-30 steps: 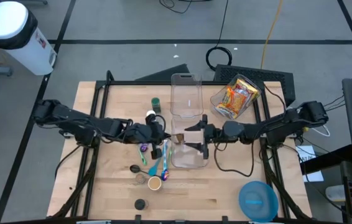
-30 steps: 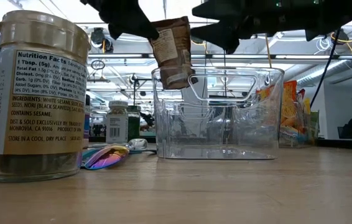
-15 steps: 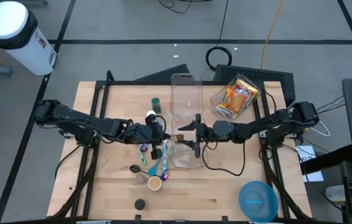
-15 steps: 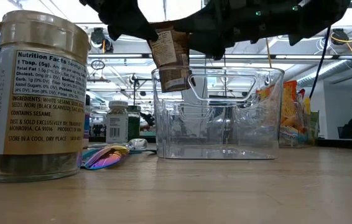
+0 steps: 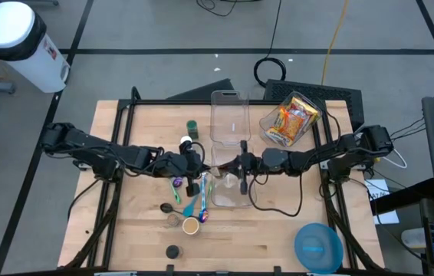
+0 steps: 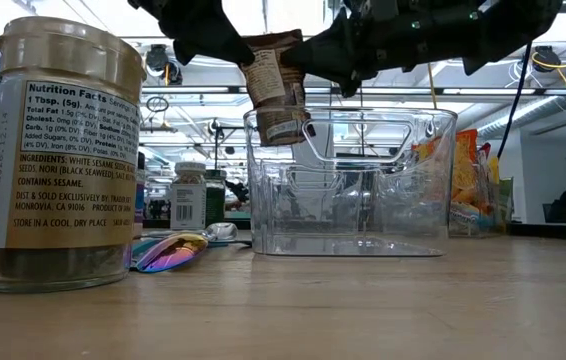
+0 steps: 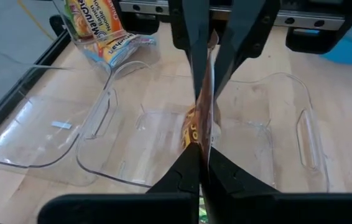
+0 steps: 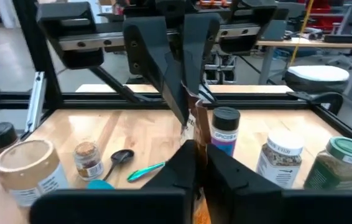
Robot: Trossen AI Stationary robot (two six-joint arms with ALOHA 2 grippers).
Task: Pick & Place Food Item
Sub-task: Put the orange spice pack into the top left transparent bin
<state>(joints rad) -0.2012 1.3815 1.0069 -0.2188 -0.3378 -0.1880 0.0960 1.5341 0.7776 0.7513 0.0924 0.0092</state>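
Mid-handoff: left gripper (image 5: 211, 168) and right gripper (image 5: 228, 166) both clamped tight on the brown packet (image 6: 275, 85) above the clear bin (image 6: 353, 180). Next I'd release left, then lower it in.

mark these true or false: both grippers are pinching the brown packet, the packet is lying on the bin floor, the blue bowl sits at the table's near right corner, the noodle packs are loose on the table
1. Both grippers pinch the brown packet: true; left gripper and right gripper are shut on it.
2. The packet lies on the bin floor: false; it hangs above the clear bin.
3. The blue bowl sits at the near right corner: true.
4. The noodle packs lie loose on the table: false; they are inside a tilted clear container.
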